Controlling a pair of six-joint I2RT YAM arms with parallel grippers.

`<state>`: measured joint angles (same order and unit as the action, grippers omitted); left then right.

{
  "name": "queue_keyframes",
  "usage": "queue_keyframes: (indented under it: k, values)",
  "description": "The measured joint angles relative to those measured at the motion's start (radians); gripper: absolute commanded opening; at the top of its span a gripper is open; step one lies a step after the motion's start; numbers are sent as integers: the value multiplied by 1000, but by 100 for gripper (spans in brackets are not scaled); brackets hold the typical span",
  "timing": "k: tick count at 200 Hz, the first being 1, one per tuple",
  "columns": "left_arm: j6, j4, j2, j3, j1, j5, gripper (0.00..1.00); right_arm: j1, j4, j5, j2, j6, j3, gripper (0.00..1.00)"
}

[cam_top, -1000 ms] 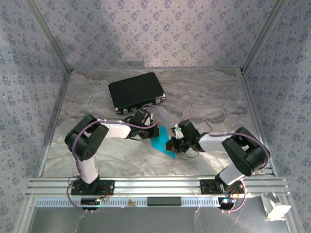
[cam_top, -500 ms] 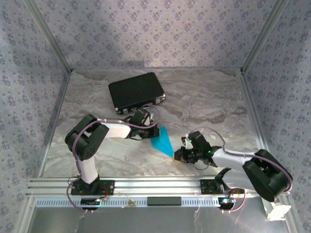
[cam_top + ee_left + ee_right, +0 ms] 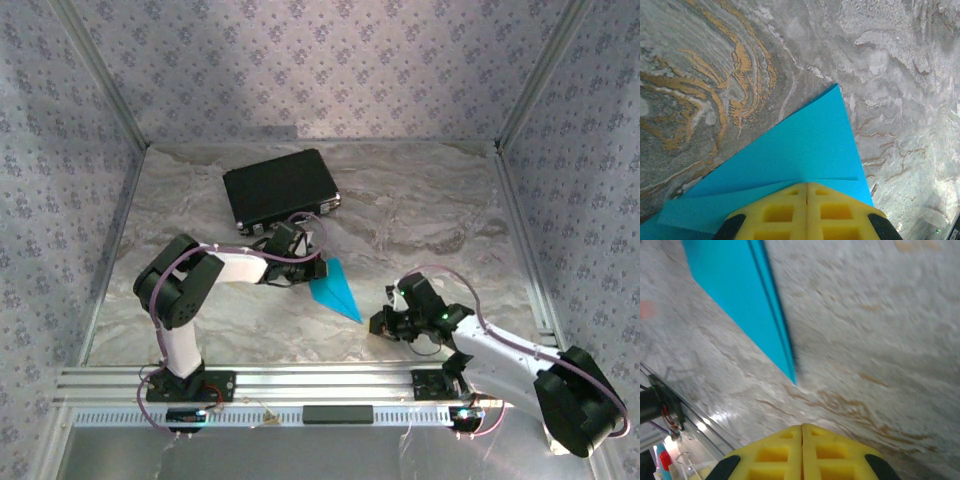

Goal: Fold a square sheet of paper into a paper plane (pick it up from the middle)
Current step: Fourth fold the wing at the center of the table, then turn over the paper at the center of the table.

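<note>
Overhead view: paper plane (image 3: 335, 290) lying on marble table (image 3: 430, 210), below black case (image 3: 280, 188), wide tail at left gripper (image 3: 318, 268), nose aimed toward right gripper (image 3: 380, 322), near but apart. Left wrist view: jaws clenched, apparently pinching the paper plane (image 3: 810, 150) tail where the creases meet. Right wrist view: jaws clenched on nothing, paper plane (image 3: 735, 295) tip ahead, untouched. Reads as already folded into a dart; leaves perhaps a last crease and letting go.
</note>
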<state>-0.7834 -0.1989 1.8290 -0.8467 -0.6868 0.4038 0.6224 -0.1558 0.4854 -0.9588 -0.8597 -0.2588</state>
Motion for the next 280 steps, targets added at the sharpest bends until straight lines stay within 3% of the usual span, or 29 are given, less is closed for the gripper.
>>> queue_keyframes:
  k: [20,58,159,233,280]
  values:
    - [-12,-8,0,3,1,0,0,-6,8,2,-53,-3,-56,29]
    - [-30,-8,0,4,1,0,0,-4,59,8,-179,-40,-89,32]
    - [-75,-13,-2,6,5,2,0,3,63,1,-214,-89,-88,30]
    - [-82,-23,-2,12,6,6,0,-10,181,-3,-229,-138,-63,30]
    - [-94,-36,-2,18,6,11,0,-31,291,3,-247,-141,-53,25]
